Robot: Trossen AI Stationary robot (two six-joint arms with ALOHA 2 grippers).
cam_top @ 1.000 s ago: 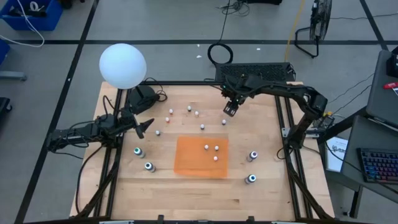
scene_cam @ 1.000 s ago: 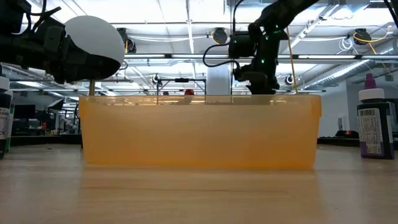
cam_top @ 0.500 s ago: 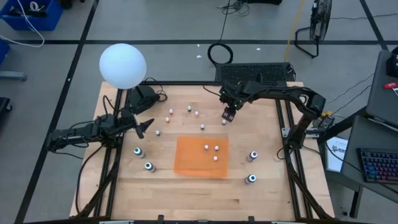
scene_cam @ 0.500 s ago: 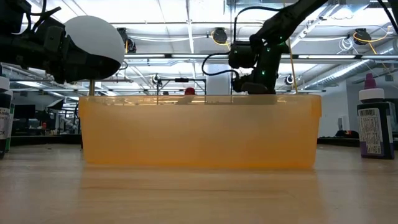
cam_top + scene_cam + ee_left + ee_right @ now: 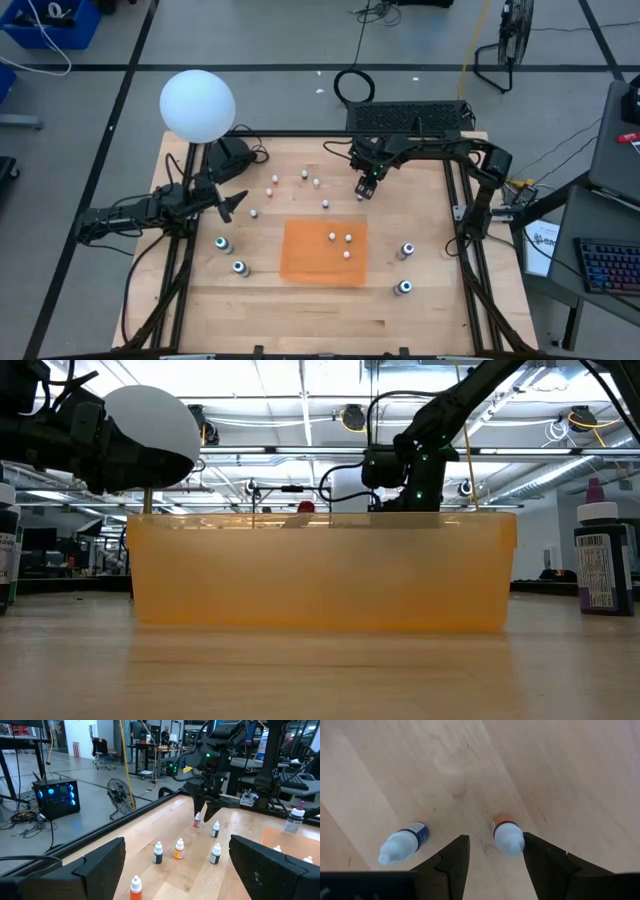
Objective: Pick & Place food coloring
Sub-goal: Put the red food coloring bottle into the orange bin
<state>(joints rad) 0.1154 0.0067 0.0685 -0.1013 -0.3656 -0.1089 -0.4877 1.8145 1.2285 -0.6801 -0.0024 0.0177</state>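
Observation:
The food coloring is spread over the wooden table: small white-topped bottles (image 5: 305, 174) stand across the far half, and three stand in the orange tub (image 5: 323, 252). Larger teal-topped bottles (image 5: 221, 243) stand to the tub's left and right. My right gripper (image 5: 494, 840) points steeply down, open, at the table's far middle. A small orange-labelled bottle (image 5: 507, 836) stands between its fingers, nearer one fingertip (image 5: 535, 850). A blue-labelled bottle (image 5: 402, 845) stands just outside the other finger. My left gripper (image 5: 175, 870) waits open at the left edge, level, well above the table.
A white globe lamp (image 5: 197, 105) stands at the table's far left corner. Black frame rails (image 5: 465, 240) run along both sides. In the low view the orange tub's wall (image 5: 320, 570) hides the right gripper's fingers and the bottles behind it. Bare wood lies near the front edge.
My right gripper has come down toward the small orange-labelled bottle at the table's far middle, drifting slightly toward the near edge. Its finger gap looks the same throughout. No bottle has moved.

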